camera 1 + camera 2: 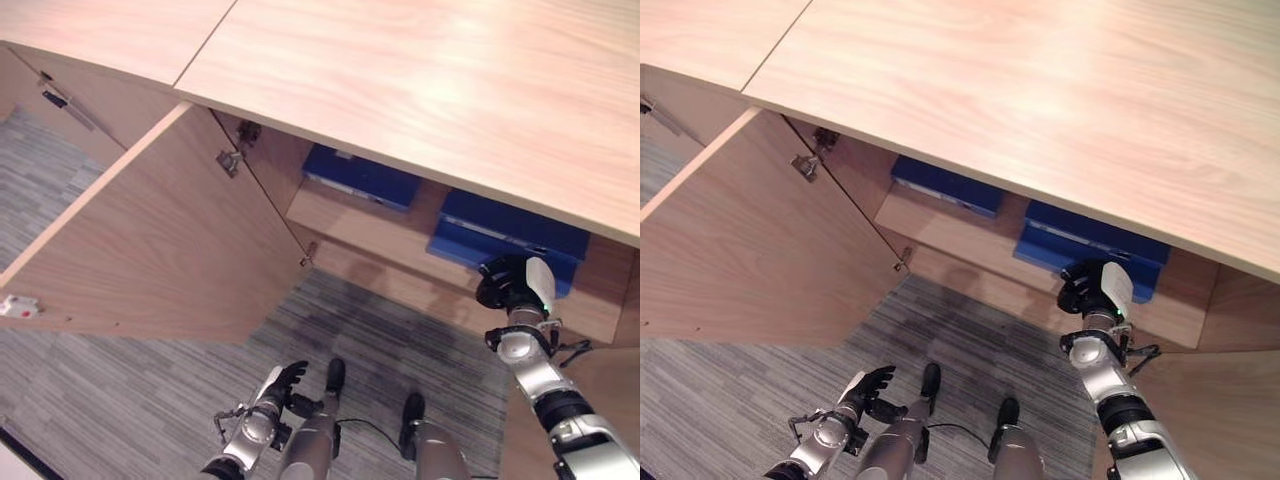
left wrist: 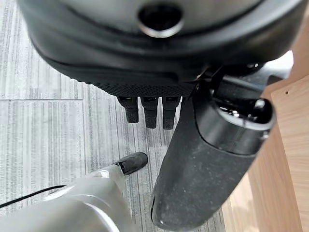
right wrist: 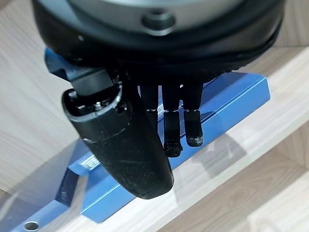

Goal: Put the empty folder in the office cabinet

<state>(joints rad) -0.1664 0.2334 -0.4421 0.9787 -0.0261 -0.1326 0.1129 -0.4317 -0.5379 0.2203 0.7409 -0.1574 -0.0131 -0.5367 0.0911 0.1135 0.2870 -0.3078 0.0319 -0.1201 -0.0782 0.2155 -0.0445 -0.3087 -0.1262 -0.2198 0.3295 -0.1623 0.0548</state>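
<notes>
The blue folder lay flat on the shelf inside the open cabinet, beside another blue folder; the right hand hovered before it, fingers curled closed, gripping nothing; the left hand hung relaxed low above the carpet.

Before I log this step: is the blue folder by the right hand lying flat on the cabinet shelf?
Yes. The blue folder lies flat on the shelf inside the cabinet, with the right hand just at it.
</notes>
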